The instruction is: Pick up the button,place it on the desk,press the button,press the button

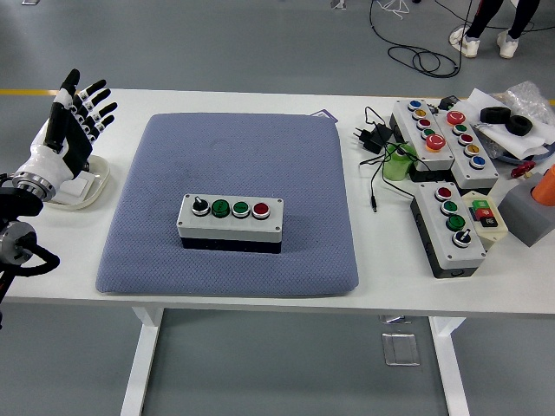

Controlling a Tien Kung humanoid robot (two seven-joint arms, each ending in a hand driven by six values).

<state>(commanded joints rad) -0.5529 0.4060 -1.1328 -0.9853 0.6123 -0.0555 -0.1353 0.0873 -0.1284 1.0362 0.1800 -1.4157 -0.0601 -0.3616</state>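
A grey button box lies in the middle of the blue-grey mat. Its lid carries a black knob, two green buttons and a red button in a row. My left hand is raised at the table's far left, well away from the box, fingers spread and holding nothing. The right arm does not show.
A white dish sits under my left hand. To the right of the mat stand several other button boxes, a black plug and cable, a green item, a grey block and bagged parts.
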